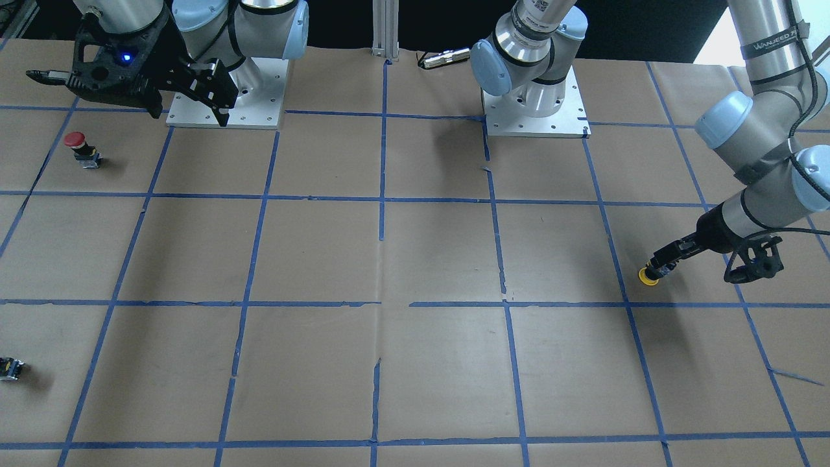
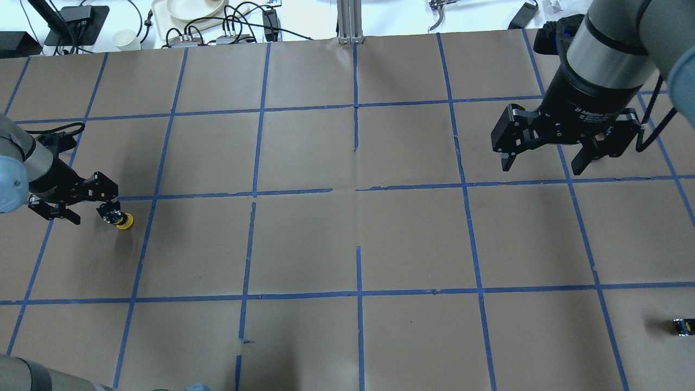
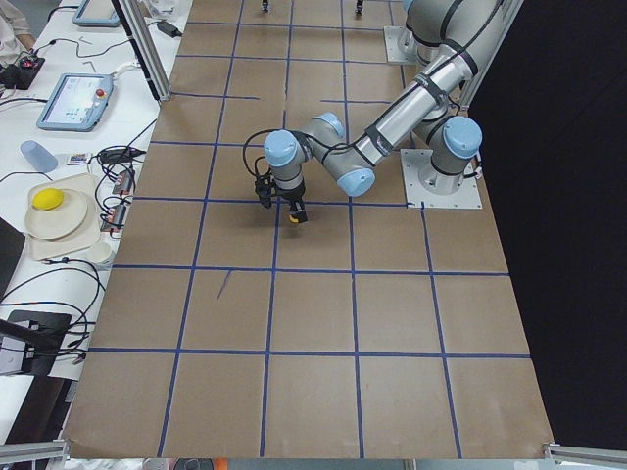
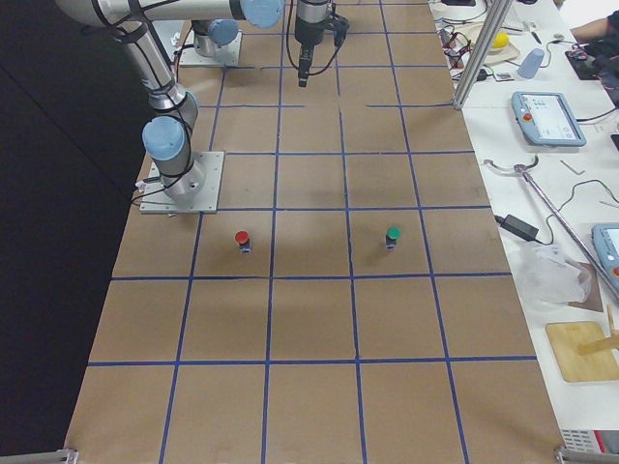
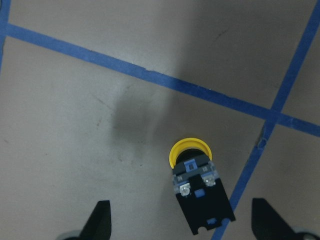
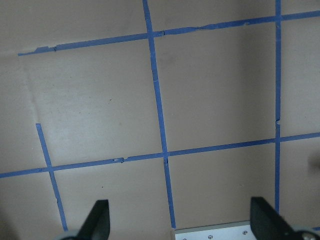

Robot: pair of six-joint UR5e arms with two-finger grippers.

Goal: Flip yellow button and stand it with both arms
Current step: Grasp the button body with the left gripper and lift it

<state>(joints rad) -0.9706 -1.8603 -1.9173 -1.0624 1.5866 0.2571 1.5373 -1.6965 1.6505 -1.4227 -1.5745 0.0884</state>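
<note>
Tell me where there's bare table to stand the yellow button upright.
The middle of the table, between left gripper and right gripper, is bare paper. Crowded: around the yellow button at the left gripper, and the right-arm end, where the red button and the green button sit.

Middle of the tabletop is just taped brown paper, so there's loads of room to sweep through. Left end effector sits low with jaws spread, and the yellow button is between the fingertips with a gap on each side, tighter on one. Right end effector hangs high up, jaws wide. Stuff in the way on the right arm's side: red button and green button, well apart
</note>
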